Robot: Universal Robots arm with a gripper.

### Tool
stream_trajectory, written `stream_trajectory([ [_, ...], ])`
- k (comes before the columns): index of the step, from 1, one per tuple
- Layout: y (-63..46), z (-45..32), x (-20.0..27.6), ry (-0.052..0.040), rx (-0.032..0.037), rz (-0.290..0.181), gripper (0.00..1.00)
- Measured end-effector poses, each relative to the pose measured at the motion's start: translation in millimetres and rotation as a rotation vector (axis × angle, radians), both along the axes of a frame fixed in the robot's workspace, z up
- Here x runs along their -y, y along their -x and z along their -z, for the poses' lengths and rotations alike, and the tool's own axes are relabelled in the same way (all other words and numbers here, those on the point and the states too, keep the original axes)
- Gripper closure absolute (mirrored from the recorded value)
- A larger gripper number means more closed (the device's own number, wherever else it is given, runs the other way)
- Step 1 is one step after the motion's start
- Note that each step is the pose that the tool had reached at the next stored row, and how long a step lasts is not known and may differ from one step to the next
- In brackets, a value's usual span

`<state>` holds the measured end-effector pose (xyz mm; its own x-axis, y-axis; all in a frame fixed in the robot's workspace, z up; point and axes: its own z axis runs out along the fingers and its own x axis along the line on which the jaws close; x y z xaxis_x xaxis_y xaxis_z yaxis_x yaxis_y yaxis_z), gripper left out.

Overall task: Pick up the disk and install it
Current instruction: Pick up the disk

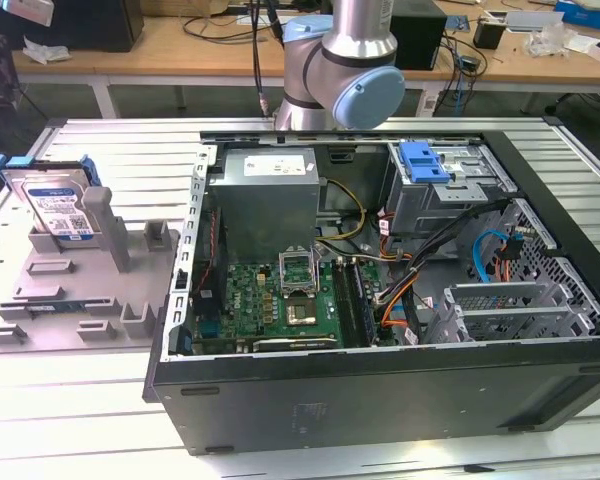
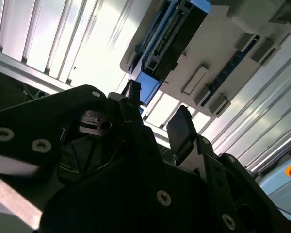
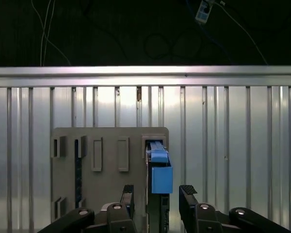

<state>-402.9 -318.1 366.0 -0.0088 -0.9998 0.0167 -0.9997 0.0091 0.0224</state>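
Now, step: approach for pickup; nothing grasped, install not begun.
Disk [image 1: 58,205]: stands on edge in grey holder [image 1: 55,285] on table [image 1: 80,430], at exterior view's left, well apart from PC case [image 1: 380,395].
Gripper [image 3: 158,190]: in first wrist view you look down past it at disk's blue carrier edge, which lines up w/ the gap; exterior view shows nothing touching disk.
Fingers [image 3: 188,193]: apart, empty.
Next move calls for (judged): keep fingers square to carrier's sides, wide enough to straddle it; pull straight out of slot, no tilt.
Holder contents: disk in end slot; other slots, empty but for a slim dark-blue strip in one.
Case contents: side open; motherboard [image 1: 280,290], cables, drive cage [image 1: 450,200] w/ blue bracket [image 1: 423,160] on top.
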Motion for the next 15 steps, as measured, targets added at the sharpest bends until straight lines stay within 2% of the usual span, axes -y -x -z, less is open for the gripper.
stream_trajectory([
  [15, -1.6, 9.5, 0.2, 0.0000, 0.0000, 0.012, 0.50],
])
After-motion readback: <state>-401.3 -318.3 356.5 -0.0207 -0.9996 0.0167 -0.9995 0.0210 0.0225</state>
